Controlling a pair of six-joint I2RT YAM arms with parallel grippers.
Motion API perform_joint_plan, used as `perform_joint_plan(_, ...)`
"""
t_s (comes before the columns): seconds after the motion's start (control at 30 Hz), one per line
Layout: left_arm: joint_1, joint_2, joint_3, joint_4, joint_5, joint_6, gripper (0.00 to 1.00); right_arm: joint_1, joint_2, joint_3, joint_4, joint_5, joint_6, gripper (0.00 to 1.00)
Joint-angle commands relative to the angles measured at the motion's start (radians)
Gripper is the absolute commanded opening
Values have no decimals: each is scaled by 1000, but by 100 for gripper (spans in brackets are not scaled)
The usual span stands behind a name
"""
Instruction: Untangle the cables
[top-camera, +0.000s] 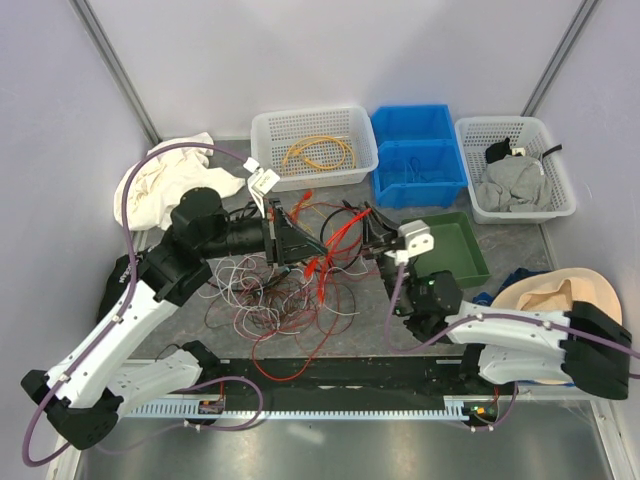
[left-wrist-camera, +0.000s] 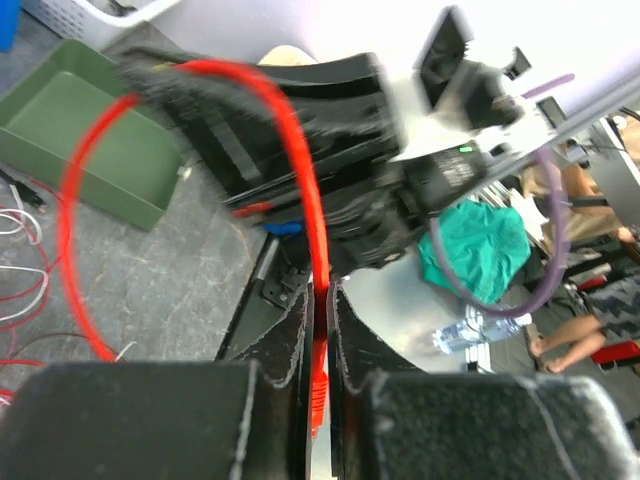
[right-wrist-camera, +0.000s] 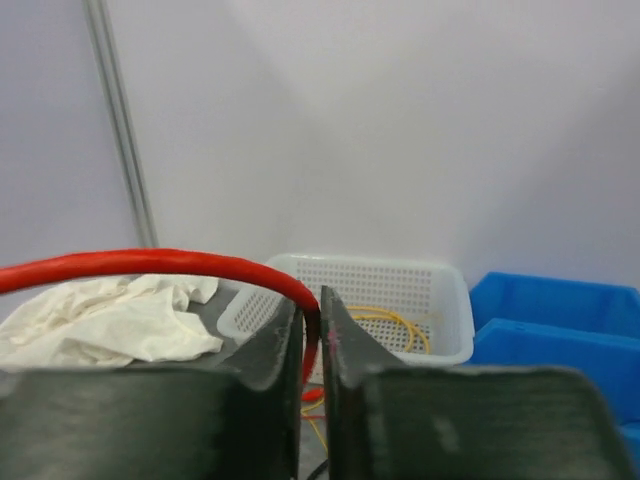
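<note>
A tangle of thin cables (top-camera: 285, 300) in red, white, pink and black lies on the table between the arms. My left gripper (top-camera: 292, 240) is shut on a red cable (left-wrist-camera: 310, 215); it loops out left in the left wrist view, its ribbed end between the pads. My right gripper (top-camera: 372, 232) is shut on a red cable (right-wrist-camera: 170, 264) that arcs left from the jaws. Both grippers hold their cable above the pile, the left pointing right, the right pointing to the back. A yellow cable (top-camera: 318, 152) lies coiled in the white basket (top-camera: 262, 130).
A blue bin (top-camera: 418, 155) and a second white basket (top-camera: 470, 135) holding grey cloth stand at the back. A green tray (top-camera: 470, 255) sits beside the right gripper. A white cloth (top-camera: 160, 185) lies back left, a tan hat (top-camera: 550, 295) at right.
</note>
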Motion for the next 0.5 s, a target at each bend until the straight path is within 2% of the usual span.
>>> perform_joint_plan(0.0, 5, -5, -4, -31, -83, 7, 27, -3, -190, 95, -235, 72, 185, 0)
perform_joint_plan(0.03, 5, -4, -4, -37, -100, 8, 28, -4, -213, 142, -426, 76, 225, 0)
perform_joint_plan(0.13, 6, -5, -19, -29, -152, 7, 30, -4, -279, 211, -687, 89, 297, 0)
perform_joint_plan(0.17, 6, -1, -22, -29, -186, 5, 36, -4, -294, 236, -757, 105, 335, 0)
perform_joint_plan(0.2, 6, 2, -24, -43, -218, 4, 56, -6, -296, 270, -835, 121, 361, 0)
perform_joint_plan(0.23, 5, 4, -27, -58, -264, 1, 69, -6, -288, 351, -1014, 163, 384, 0)
perform_joint_plan(0.27, 6, 4, -25, -80, -366, -1, 91, -13, -259, 397, -1105, 180, 397, 0)
perform_joint_plan(0.3, 6, 3, -28, -97, -417, -4, 99, -15, -241, 444, -1199, 204, 452, 0)
perform_joint_plan(0.33, 6, -7, -30, -121, -469, -9, 100, -16, -225, 509, -1341, 245, 469, 0)
perform_joint_plan(0.37, 6, -13, -39, -126, -559, -18, 99, -22, -205, 525, -1388, 272, 478, 0)
perform_joint_plan(0.47, 6, -66, -94, -123, -684, -76, 100, -83, -225, 520, -1485, 281, 565, 0)
